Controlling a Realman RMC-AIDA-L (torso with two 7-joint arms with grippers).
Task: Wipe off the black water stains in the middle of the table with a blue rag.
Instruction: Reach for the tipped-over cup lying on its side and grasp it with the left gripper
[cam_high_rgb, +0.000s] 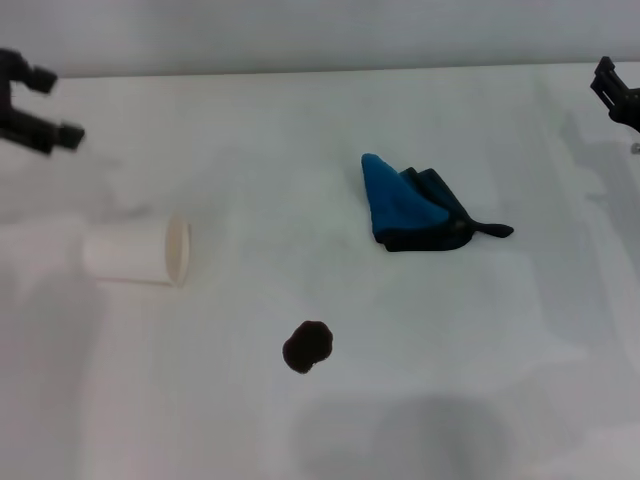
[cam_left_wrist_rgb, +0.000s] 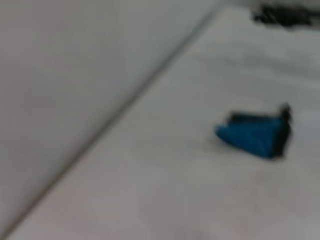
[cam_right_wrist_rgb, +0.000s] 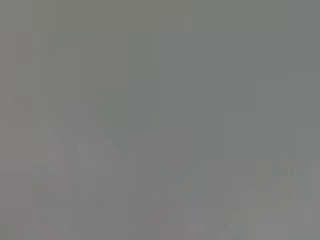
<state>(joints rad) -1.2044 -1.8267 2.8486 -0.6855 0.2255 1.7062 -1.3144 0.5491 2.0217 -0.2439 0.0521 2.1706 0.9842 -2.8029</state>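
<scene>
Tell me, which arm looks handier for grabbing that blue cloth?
Probably the right. The blue rag lies right of the table's middle, nearer the right gripper at the far right edge than the left gripper at the far left. Neither touches anything.

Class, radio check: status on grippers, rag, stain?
Left gripper moving, right gripper parked at far edges. Rag untouched, stain unwiped. Tipped cup off to the side.
</scene>
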